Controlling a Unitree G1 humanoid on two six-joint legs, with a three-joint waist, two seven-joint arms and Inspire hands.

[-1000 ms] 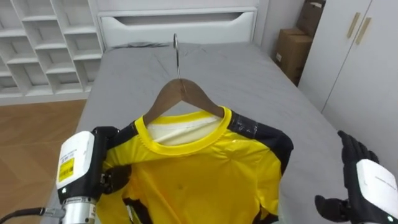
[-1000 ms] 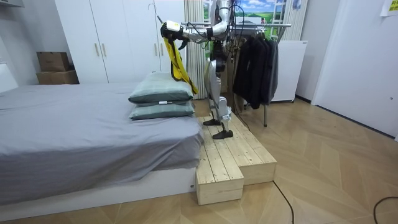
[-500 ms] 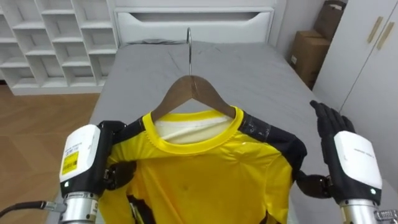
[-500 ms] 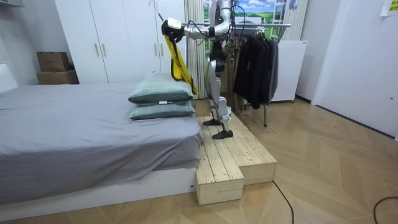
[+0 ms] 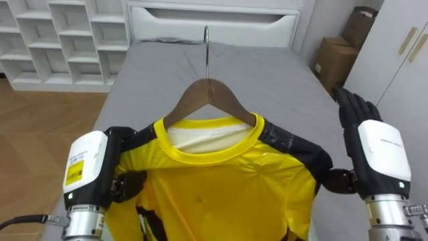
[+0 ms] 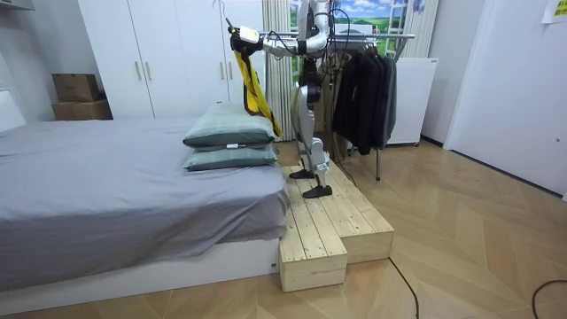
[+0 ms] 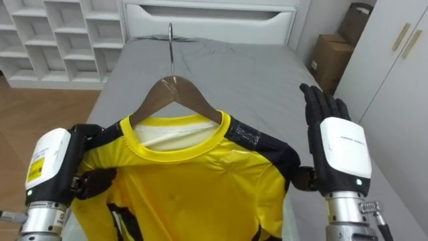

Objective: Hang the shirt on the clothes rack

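A yellow shirt (image 5: 221,181) with black shoulders hangs on a wooden hanger (image 5: 208,94), whose metal hook (image 5: 206,50) points up. My left hand (image 5: 93,167) has its fingers curled on the shirt's left shoulder and holds it up in front of me. At the shirt's right shoulder my right hand (image 5: 378,157) stands open, fingers straight up and thumb close to the black sleeve. In the room view I stand on a wooden platform (image 6: 337,221) with the shirt (image 6: 251,84) held high towards the bed.
A grey bed (image 5: 267,73) lies below the shirt, with two pillows (image 6: 230,142) at its end. White shelves (image 5: 60,33) stand at the left, cardboard boxes (image 5: 338,57) and a wardrobe (image 5: 408,53) at the right. A rack of dark clothes (image 6: 363,89) is behind me.
My right hand has risen from the lower right and come in beside the shirt's right shoulder. The view has shifted a little; the shirt stays in my left hand.
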